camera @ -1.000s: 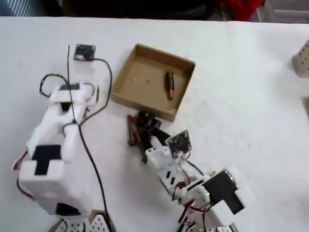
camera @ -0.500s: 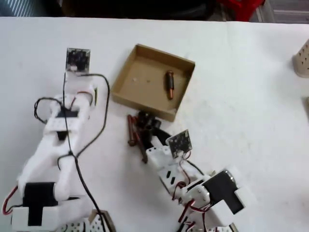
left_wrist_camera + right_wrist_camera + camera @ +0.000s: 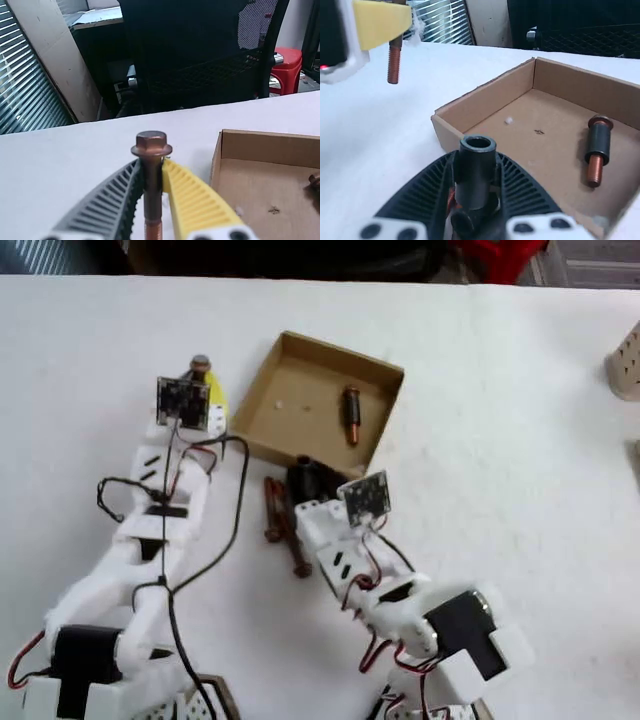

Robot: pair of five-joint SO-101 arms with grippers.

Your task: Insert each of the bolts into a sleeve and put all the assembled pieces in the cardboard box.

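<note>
Clamping a bolt [image 3: 151, 192] in the left gripper [image 3: 151, 166], closed tight on the shank just under the head. Carrying it upright, head up, clear of the table [image 3: 500, 390]. Leaving the threaded end hanging bare below the gripper, most likely so that it can go straight down into a hole.

Leaving what look like two loose bolts [image 3: 271, 508] lying flat on the table between the two grippers, just beside the right gripper [image 3: 311, 480]. Presumably waiting there within easy reach for their own turn.

Gripping a black sleeve [image 3: 477, 175] in the right gripper, closed snugly around its barrel. Standing it upright with the open bore facing up, seemingly to offer the hole to a bolt coming from above. Not yet lining up: holding the bolt tip off to one side of the sleeve and well apart from it.

Working right at the near wall of the cardboard box [image 3: 330, 348], just beyond the right gripper's tips, so that dropping off a finished piece should need only a short move. Storing one assembled piece [image 3: 351, 413] on the box floor, bolt through sleeve, lying on its side, farther beyond the same gripper.
</note>
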